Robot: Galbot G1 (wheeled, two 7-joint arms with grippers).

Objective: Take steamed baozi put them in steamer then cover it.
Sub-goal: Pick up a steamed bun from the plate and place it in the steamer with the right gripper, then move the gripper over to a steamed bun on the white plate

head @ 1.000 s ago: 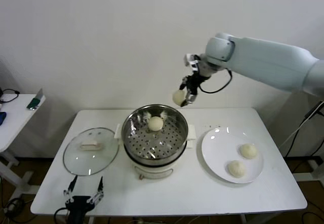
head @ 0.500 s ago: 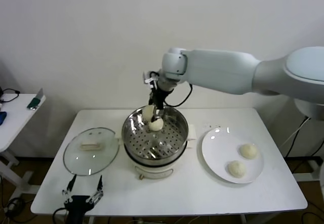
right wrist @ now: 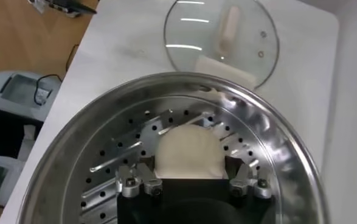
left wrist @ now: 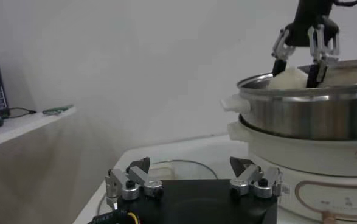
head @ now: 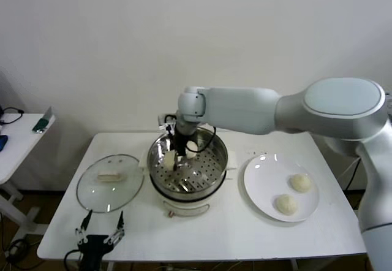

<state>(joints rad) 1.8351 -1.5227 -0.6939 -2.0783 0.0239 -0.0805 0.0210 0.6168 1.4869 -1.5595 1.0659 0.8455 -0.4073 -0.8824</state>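
My right gripper point(head: 171, 158) is down inside the steamer point(head: 208, 171), over the left part of its perforated floor, shut on a cream-white baozi point(head: 168, 159). In the right wrist view the bun point(right wrist: 187, 151) sits between the fingers point(right wrist: 135, 182), just above the floor point(right wrist: 105, 164). Two more baozi point(head: 300, 183) point(head: 286, 204) lie on the white plate point(head: 260, 185) at the right. A bun seen earlier in the basket is partly hidden behind my arm. The glass cover point(head: 92, 194) lies flat left of the steamer. My left gripper point(head: 100, 234) is open and empty at the table's front left.
The steamer's white pot base point(left wrist: 300, 152) stands at the table's centre, just behind my left gripper point(left wrist: 193, 182) in the left wrist view. A side table point(head: 18, 136) with small items stands at the far left. A wall rises behind the table.
My right arm has swung left and down with the baozi, from above the steamer's back rim into the left side of the basket. The left arm has not moved.
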